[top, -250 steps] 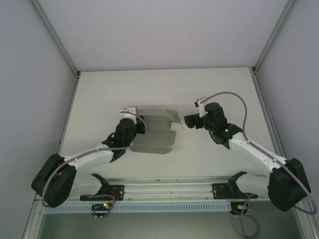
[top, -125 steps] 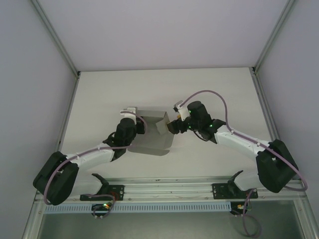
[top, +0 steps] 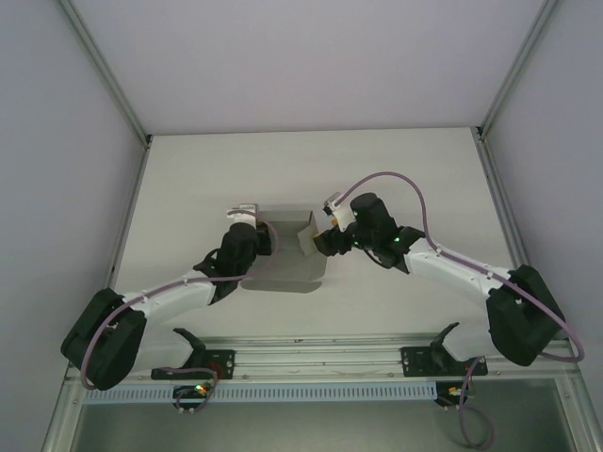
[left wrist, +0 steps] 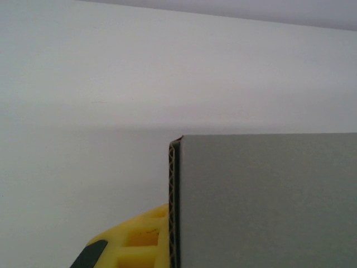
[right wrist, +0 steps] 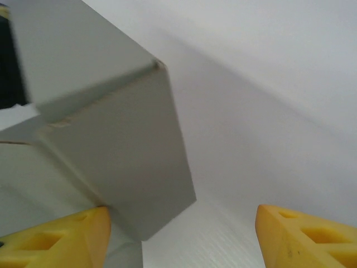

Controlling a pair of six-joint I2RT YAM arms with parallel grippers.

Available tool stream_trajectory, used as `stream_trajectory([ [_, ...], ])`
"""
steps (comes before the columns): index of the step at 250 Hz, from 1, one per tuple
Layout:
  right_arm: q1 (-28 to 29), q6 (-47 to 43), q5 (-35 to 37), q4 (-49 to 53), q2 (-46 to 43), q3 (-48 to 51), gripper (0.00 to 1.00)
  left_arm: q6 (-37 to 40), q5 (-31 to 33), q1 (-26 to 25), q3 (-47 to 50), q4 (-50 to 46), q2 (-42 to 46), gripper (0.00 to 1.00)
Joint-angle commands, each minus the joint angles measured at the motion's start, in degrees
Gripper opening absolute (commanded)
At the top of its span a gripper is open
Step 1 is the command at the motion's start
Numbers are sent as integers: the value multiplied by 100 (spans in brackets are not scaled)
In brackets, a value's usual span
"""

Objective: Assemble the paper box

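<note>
rail (top: pixel 311 361): runs along the near edge of the table in the top view, with both arm bases on it.
left gripper (top: pixel 254 226): reaches in to the left edge of the paper box (top: pixel 287 268). in the left wrist view one yellow finger (left wrist: pixel 134 245) sits right against the corrugated edge of a grey panel (left wrist: pixel 268 201). the other finger is hidden, but the jaws are nearly shut, clamped on the panel.
right gripper (right wrist: pixel 181 237): jaws spread wide and holding nothing. its left finger (right wrist: pixel 56 240) is at the foot of a raised flap (right wrist: pixel 122 145); the right finger (right wrist: pixel 307 234) is well clear, over bare table.
paper box: grey card mid-table between the two grippers, standing open with its walls up, with its right flap folded upward beside the right gripper (top: pixel 316 243).
table (top: pixel 396 169): pale and matte.
walls (top: pixel 311 66): plain grey panels closing in the far side and both flanks.
</note>
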State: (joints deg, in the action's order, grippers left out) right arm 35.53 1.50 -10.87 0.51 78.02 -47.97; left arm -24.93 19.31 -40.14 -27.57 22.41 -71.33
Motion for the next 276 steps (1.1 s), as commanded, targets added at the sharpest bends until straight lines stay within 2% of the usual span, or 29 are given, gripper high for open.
stream_trajectory([
  [1, 34, -254, -444, 166, -68, -52, 70, -23, -79, -29, -153, -9, 107, 0],
  [29, 35, -296, -501, 240, 159, -255, 70, 20, -318, -25, -170, 32, 111, 0],
  [83, 42, -237, -652, 178, 706, -580, 72, -3, -306, -25, -222, 20, 92, 0],
  [114, 68, 165, -169, -462, 829, -537, 64, 2, -367, -41, -298, -42, 62, 0],
  [128, 115, 437, 259, -869, 862, -458, 52, -44, -240, -84, -339, -106, 49, 0],
  [138, 187, 496, 631, -1096, 877, -414, 48, -109, -134, -123, -401, -225, 38, 0],
  [164, 493, 591, 2210, -1352, 992, -430, 24, -184, 351, -350, -618, -567, -9, 0],
  [183, 714, 892, 3683, -1130, 1210, -663, 9, -222, 766, -593, -810, -813, -93, 0],
  [205, 796, 1454, 4958, -490, 1612, -1095, 0, -633, 1231, -773, -1131, -1283, -275, 0],
  [234, 763, 2164, 6115, 426, 1983, -1530, 0, -1456, 1712, -819, -1539, -2186, -515, 0],
  [276, 607, 2220, 7114, 1178, 2192, -1842, 0, -2161, 1924, -659, -1822, -3106, -628, 0],
])
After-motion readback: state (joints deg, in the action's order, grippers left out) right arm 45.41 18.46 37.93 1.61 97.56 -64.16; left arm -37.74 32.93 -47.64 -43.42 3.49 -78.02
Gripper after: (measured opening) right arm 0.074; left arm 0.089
